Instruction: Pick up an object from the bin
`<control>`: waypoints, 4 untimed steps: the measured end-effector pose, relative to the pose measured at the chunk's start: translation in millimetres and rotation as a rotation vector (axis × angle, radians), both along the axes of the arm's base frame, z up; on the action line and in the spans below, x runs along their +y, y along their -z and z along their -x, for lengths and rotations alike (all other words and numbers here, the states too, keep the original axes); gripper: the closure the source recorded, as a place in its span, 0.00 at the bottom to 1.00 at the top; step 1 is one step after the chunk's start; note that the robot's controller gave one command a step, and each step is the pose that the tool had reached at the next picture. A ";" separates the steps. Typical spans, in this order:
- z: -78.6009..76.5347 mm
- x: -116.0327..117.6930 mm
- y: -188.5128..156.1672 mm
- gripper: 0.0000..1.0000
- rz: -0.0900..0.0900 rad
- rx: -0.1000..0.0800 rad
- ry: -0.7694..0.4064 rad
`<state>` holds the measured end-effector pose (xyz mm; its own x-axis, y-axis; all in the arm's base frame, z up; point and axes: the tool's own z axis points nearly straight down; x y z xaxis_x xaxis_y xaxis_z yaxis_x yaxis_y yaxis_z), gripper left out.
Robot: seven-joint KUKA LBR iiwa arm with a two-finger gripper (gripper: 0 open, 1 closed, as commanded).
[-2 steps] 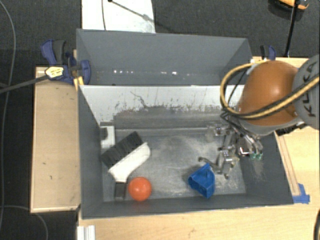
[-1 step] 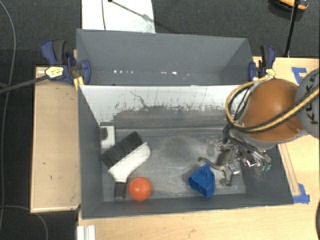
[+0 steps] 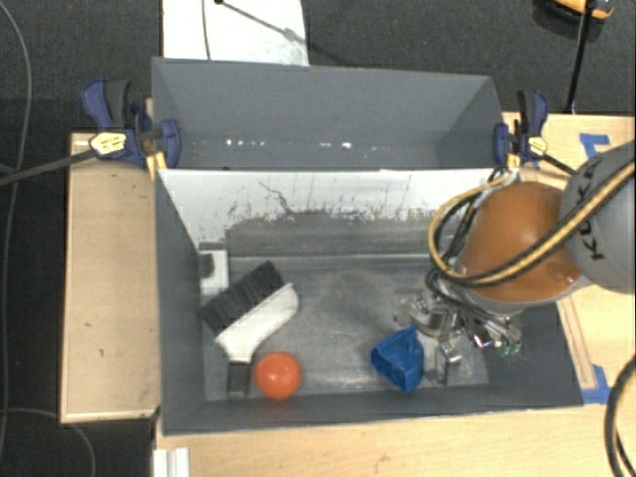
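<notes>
We're down in the right half of the bin [image 3: 328, 117], and the gripper [image 3: 445, 346] sits low over the floor, just right of a blue, blocky lump [image 3: 399, 360]. That lump lies toward the near wall, right of centre. Whether the two touch, we can't make out. Released or clenched? We can't tell either, as the tool end is a tangle of metal under the big orange wrist cover [image 3: 517, 241].

Here is what worries us. The gripper looks offset to the right side of the blue lump and not centred on it, so a closing move from here could catch only a corner. In that case the lump may squirt left or twist free on the lift. It also has the near wall close behind it, so a sideways nudge could wedge it there. The right wall stands close to the wrist, and the looping cables [image 3: 467, 217] could brush the rim.

Well apart on the left, the orange ball [image 3: 278, 375] and the white brush with black bristles [image 3: 253, 311] look safely out of it.
</notes>
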<state>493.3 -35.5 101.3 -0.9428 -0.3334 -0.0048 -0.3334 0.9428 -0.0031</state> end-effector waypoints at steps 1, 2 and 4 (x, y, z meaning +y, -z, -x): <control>-3.2 17.8 17.5 0.00 -0.003 0.005 0.093; 4.7 58.7 29.2 1.00 0.001 -0.006 -0.274; 6.1 56.0 -17.0 1.00 -0.001 0.002 -0.290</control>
